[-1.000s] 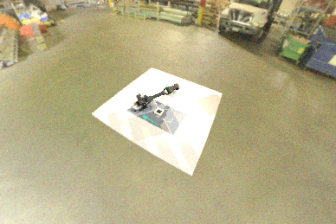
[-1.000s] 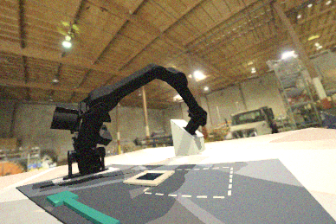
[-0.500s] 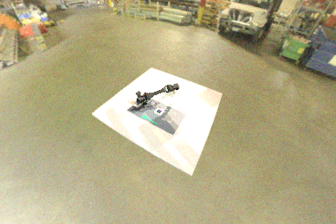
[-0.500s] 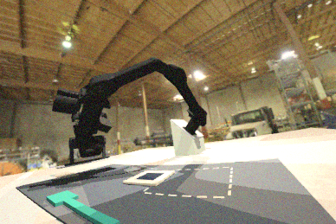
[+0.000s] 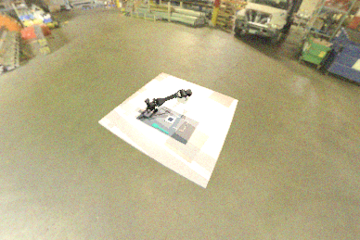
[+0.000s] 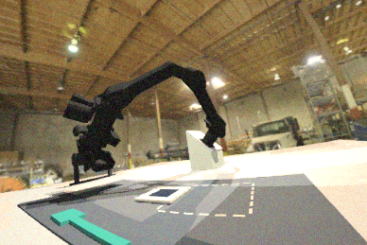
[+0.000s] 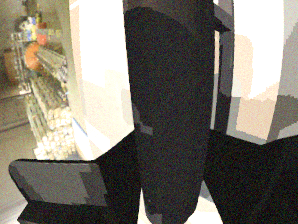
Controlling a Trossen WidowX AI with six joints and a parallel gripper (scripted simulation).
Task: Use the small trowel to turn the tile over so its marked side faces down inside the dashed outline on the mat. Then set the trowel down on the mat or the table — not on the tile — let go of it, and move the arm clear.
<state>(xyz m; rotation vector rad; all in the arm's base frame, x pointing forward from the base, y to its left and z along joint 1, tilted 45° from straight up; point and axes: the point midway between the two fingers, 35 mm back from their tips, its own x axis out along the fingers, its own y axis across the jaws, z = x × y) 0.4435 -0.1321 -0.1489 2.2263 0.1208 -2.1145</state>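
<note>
The trowel has a dark round handle [image 7: 170,90] joined by posts to a thin plate [image 6: 92,180]. My gripper [image 5: 150,105] [image 6: 96,160] [image 7: 164,129] is shut on the handle, at the mat's far left in the exterior view. Whether the plate touches the surface cannot be told. The tile [image 5: 170,120] [image 6: 166,193] lies flat on the grey mat [image 5: 189,136] [image 6: 303,210], its dark square facing up. It lies at the left edge of the dashed outline [image 6: 252,198]. The tile is not seen in the wrist view, where the handle and fingers fill the middle.
A teal T-shaped piece [image 5: 160,128] [image 6: 99,232] lies on the mat's near left part. A white wedge-shaped block [image 6: 196,155] stands behind the mat, by the arm's base. The white table [image 5: 218,150] surrounds the mat. The arm arches above the mat's far side.
</note>
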